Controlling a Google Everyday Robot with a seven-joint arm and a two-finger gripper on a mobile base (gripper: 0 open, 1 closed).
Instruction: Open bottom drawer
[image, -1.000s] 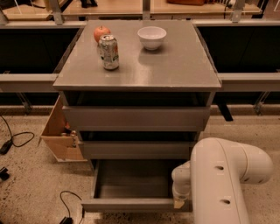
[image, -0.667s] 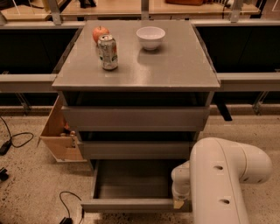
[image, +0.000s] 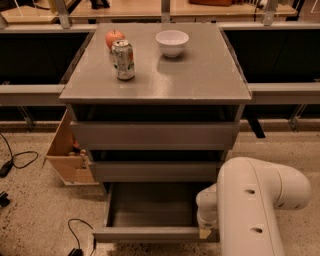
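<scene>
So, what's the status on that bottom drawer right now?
Tool down at the bottom drawer, front right corner. Drawer pulled well out, tray showing. Floor cable lies near its left corner.

Robot lab: arm (image: 260, 210), jaws at the open bottom drawer (image: 150, 234), floor cables (image: 22, 156), workbenches (image: 130, 9)

Bottom drawer (image: 150, 234) stands pulled out below two shut drawer fronts. Gripper (image: 205, 232) low at its right front corner, under white arm (image: 250, 205). Cabinet top (image: 200, 75): soda can (image: 123, 60), apple (image: 114, 37) just behind it, white bowl (image: 172, 42). Tan wooden box (image: 67, 155) at left.
</scene>
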